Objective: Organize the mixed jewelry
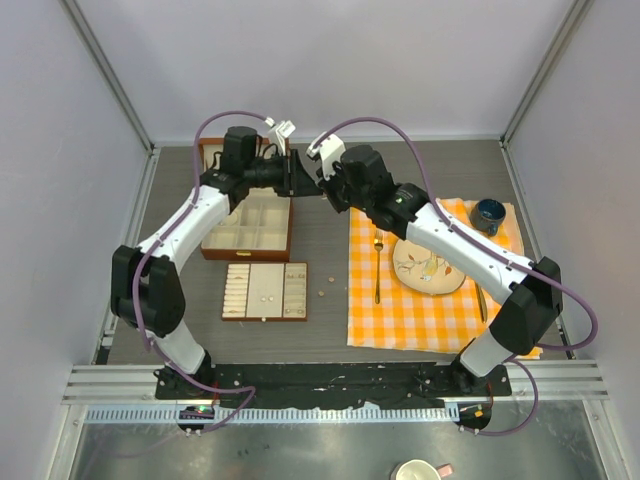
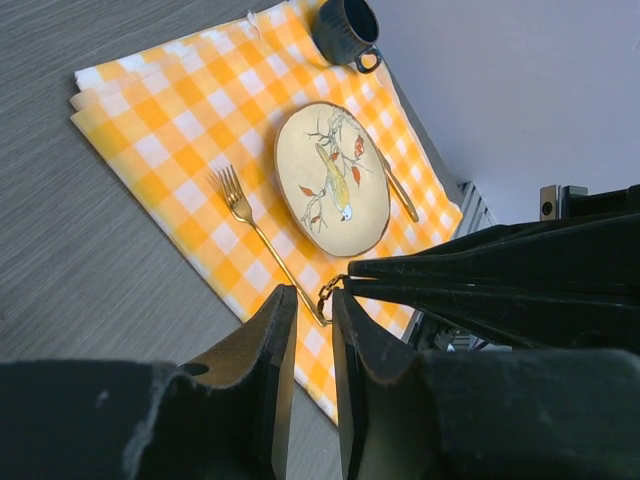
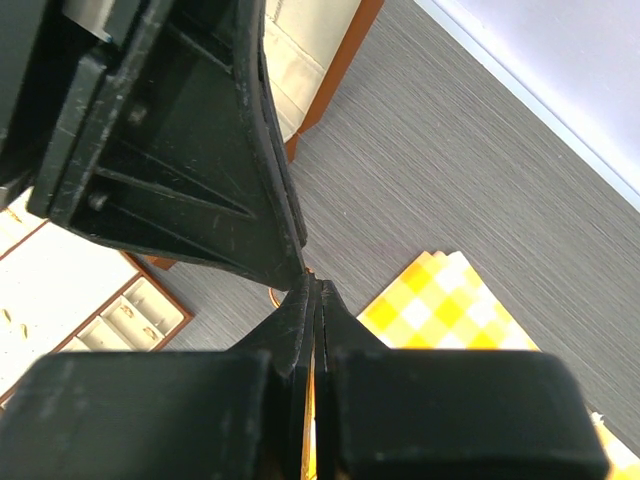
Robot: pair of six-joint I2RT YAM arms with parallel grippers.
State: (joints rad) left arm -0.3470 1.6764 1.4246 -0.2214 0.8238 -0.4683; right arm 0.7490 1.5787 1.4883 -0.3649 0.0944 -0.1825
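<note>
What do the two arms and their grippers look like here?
The left arm and right arm have white links and black joints, each trailed by a purple cable. The left gripper and right gripper are matte black with tapered fingers.

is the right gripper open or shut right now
Shut. The right gripper shows no gap between its jaws in its wrist view; the left wrist view shows a small gold piece pinched at its tip.

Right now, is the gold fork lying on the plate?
No, the gold fork lies flat on the checked cloth beside the plate, with cloth showing between them.
</note>
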